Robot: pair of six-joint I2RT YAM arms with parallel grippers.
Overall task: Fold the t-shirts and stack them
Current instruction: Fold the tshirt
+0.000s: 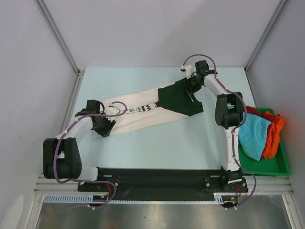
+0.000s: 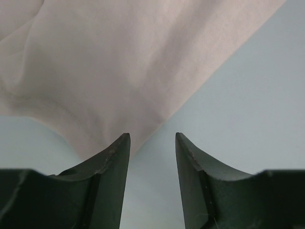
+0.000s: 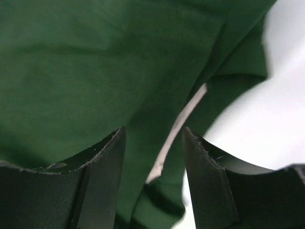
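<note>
Pale blue worktop [image 1: 157, 148] enclosed by white walls on the left, far and right sides, seen from above with both arm bases at the near edge.

Cream part of the two-coloured shirt [image 1: 143, 113]: drawn out into a long diagonal band, running from near the left edge up toward the middle of the worktop, with dark printing showing about halfway along.

Green part of the same shirt [image 1: 177, 98]: its shoulder and collar end, lying fairly flat right of centre, toward the far edge. It is joined to the far end of the cream part.

Left tool [image 2: 152, 136]: low over the end of the cream part nearest the left edge. Its jaws stand apart, with bare worktop showing in the gap. The cloth's hem reaches one fingertip [image 2: 121, 145] and is not clamped.

Right tool [image 3: 154, 130]: over the far side of the green part. Its jaws stand apart above the folds and grip nothing. A thin cream strip shows among the green folds between the fingers.

Green tray [image 1: 282, 167]: at the right edge, toward the near corner. It holds a blue cloth [image 1: 255, 136] and an orange cloth [image 1: 275, 133], well apart from the shirt.
</note>
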